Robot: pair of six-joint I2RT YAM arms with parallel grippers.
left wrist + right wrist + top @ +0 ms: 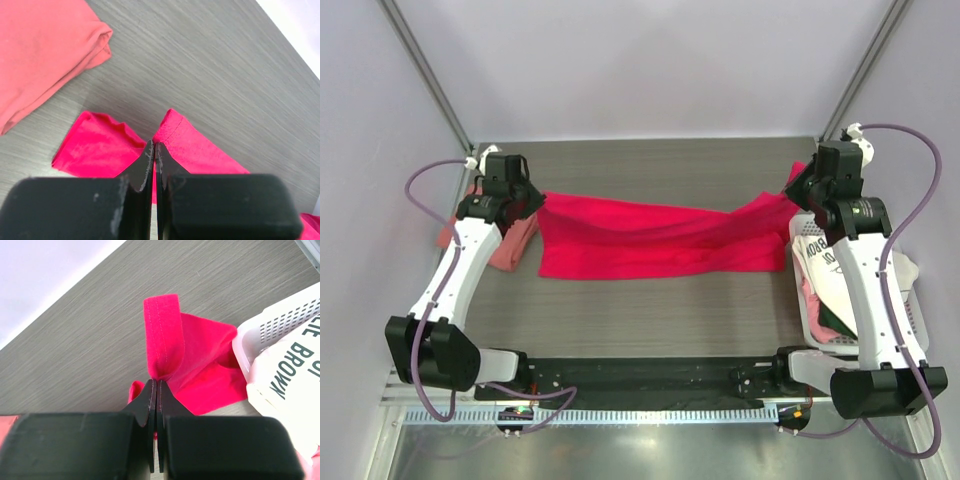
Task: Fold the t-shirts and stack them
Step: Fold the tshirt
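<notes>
Both arms are reaching out over the table (660, 160), and the crimson-magenta t-shirt (650, 240) is strung between them, running left to right across the middle of the grey wood-grain top. Its upper edge goes from one arm to the other and dips in the middle, while the lower part spreads wide toward the near side. How much of it actually rests on the table is hard to tell.

Over on the left, the left gripper (153, 148) is clamped on the shirt's left end. The wrist view shows the two fingers pressed together with crimson cloth pinched at the tips and a fold spilling out on either side.

On the right it's the same picture. The right gripper (154, 385) is closed tight on the shirt's right end, with a stitched hem standing up just beyond the fingertips.

The salmon-pink t-shirt (45, 50) lies folded flat on the table at the far left, just beside the left arm and apart from the crimson one.

At the right edge sits a white perforated basket (280, 320). The white t-shirt (817, 262) with black lettering is bundled inside it, and the crimson cloth hangs right up against the basket's corner.
</notes>
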